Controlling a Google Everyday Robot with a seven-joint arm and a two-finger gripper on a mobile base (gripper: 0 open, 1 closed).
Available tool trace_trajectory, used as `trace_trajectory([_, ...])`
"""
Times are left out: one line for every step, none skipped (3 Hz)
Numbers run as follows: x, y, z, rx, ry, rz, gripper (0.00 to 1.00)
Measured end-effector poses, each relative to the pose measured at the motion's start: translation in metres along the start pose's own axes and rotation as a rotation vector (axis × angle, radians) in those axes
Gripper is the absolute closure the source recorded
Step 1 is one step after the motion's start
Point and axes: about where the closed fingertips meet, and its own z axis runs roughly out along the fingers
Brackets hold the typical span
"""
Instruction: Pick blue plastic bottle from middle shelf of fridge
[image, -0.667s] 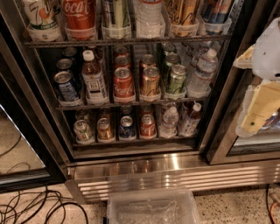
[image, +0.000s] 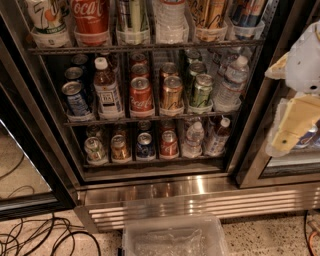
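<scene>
Facing the fridge (image: 200, 192), ribbed steel base toward 6 o'clock. On the middle shelf (image: 150, 119), toward 9 o'clock: brown plastic bottle (image: 106, 92), upright, white cap on top, between a blue can (image: 76, 100) and a red Coca-Cola can (image: 141, 95). At 3 o'clock, well apart from that bottle and outside the shelves: gripper (image: 295, 125), white and pale yellow. On the floor (image: 260, 235) at 6 o'clock: clear plastic bin (image: 175, 237); cables (image: 40, 235) at 7 o'clock.

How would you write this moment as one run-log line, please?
phase: pre-grasp | gripper: far right of view, apart from bottle | brown plastic bottle: upright, second from left on middle shelf of fridge, not grasped
</scene>
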Motion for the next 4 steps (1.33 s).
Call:
trace_trajectory([-0.026, 0.002, 0.032, -0.003, -0.117, 0.019, 0.00])
trace_trajectory([-0.071, 0.015, 0.065, -0.019, -0.282, 0.071, 0.00])
trace_trajectory([-0.124, 0.008, 0.091, -0.023, -0.447, 0.126, 0.00])
trace_trajectory([-0.133, -0.005, 0.085, 0.029, -0.482, 0.137, 0.00])
